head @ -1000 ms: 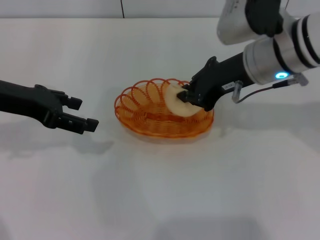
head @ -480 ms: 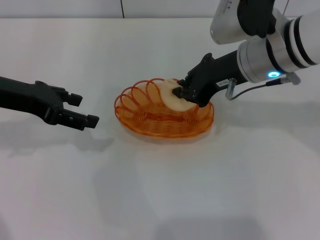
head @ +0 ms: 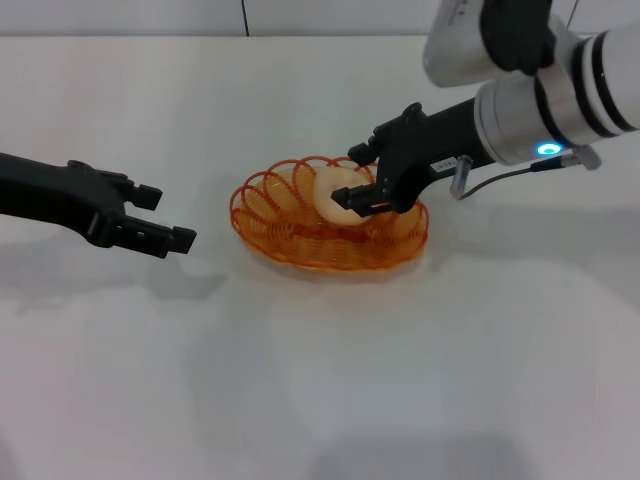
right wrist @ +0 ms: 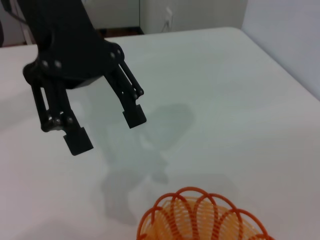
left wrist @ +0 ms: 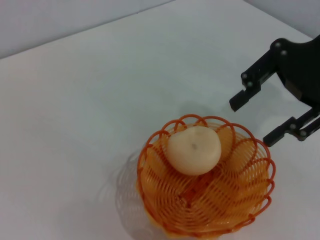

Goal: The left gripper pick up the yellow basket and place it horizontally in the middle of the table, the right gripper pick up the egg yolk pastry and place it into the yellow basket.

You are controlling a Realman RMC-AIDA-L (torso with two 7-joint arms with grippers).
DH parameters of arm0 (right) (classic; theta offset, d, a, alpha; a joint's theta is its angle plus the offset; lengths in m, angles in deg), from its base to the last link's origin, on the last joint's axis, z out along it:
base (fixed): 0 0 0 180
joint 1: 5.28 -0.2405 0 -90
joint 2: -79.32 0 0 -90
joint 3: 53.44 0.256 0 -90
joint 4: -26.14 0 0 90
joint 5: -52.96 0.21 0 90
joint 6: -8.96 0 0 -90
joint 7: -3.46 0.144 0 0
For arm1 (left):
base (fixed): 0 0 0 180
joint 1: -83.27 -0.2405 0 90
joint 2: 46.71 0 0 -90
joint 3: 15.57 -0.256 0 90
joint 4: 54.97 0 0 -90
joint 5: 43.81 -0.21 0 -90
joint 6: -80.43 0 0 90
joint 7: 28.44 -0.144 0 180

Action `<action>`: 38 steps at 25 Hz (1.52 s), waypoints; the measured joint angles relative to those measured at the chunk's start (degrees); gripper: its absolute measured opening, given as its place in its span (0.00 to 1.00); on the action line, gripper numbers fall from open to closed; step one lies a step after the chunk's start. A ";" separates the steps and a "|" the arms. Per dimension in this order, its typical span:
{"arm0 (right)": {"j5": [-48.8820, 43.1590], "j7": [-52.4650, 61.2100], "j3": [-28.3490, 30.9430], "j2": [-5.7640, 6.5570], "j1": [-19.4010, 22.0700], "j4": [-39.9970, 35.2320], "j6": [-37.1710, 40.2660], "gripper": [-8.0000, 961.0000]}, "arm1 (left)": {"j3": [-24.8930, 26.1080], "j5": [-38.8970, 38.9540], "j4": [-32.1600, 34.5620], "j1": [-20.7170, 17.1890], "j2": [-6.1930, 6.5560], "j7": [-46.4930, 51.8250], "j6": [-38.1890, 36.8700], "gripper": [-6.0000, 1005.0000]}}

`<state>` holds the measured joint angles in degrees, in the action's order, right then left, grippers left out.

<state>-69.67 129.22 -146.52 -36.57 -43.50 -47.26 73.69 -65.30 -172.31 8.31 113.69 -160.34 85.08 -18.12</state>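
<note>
The yellow basket [head: 265, 215] lies on the white table [head: 320, 380] near the middle, and the egg yolk pastry [head: 335, 195] rests inside it toward the far-right side. My right gripper [head: 350, 178] hovers over the basket's far-right side, half open and still opening, its fingers at the pastry's edge. The left wrist view shows the pastry [left wrist: 194, 150] sitting free in the basket [left wrist: 155, 192], with the right gripper [left wrist: 252, 121] half open by the rim. My left gripper [head: 167, 217] is open and empty over the table, left of the basket. It also shows in the right wrist view, left gripper [right wrist: 106, 129], beyond the basket rim [right wrist: 200, 207].
Bare white tabletop surrounds the basket on every side. A wall edge runs along the table's far side.
The right gripper is opening and has let go of the pastry, which now lies in the basket. The left arm has barely moved.
</note>
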 joint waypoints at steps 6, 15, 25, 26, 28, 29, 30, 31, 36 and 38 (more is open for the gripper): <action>2.02 -1.84 2.29 0.30 6.44 -5.19 -0.33 0.59 | 0.07 0.11 0.00 -0.29 0.00 -0.89 0.45 0.88; 13.92 -13.62 13.29 0.51 17.00 -7.54 6.67 0.82 | 0.07 0.29 0.00 -0.28 -0.04 -1.80 0.85 0.88; 15.73 -18.46 18.71 0.67 20.14 -5.41 12.37 0.88 | 0.07 2.33 -0.25 -1.04 -0.28 -4.10 1.60 0.88; 15.74 -18.52 18.65 0.68 20.11 -5.32 12.38 0.88 | 0.07 2.51 -0.35 -1.06 -0.30 -4.41 1.64 0.88; 15.82 -18.66 18.38 0.68 19.83 -5.08 12.40 0.88 | 0.07 2.74 -0.40 -1.10 -0.37 -4.88 1.64 0.88; 15.84 -18.70 18.25 0.68 19.70 -5.00 12.42 0.88 | 0.07 2.86 -0.41 -1.13 -0.44 -5.14 1.64 0.88; 15.85 -18.75 18.15 0.68 19.59 -4.98 12.43 0.88 | 0.07 2.91 -0.41 -1.13 -0.51 -5.35 1.63 0.88; 15.89 -18.76 18.10 0.68 19.56 -5.00 12.50 0.88 | 0.07 2.93 -0.42 -1.12 -0.55 -5.47 1.61 0.88; 16.12 -18.81 18.06 0.68 19.52 -5.43 13.10 0.87 | 0.07 3.36 -0.44 -0.95 -0.61 -6.29 1.43 0.88; 16.17 -18.89 18.06 0.68 19.51 -5.46 13.40 0.87 | 0.07 3.69 -0.44 -0.80 -0.67 -6.68 1.37 0.88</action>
<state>-53.50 110.33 -128.47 -35.90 -23.99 -52.72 87.09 -65.23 -168.62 7.87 112.89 -161.01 78.40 -16.75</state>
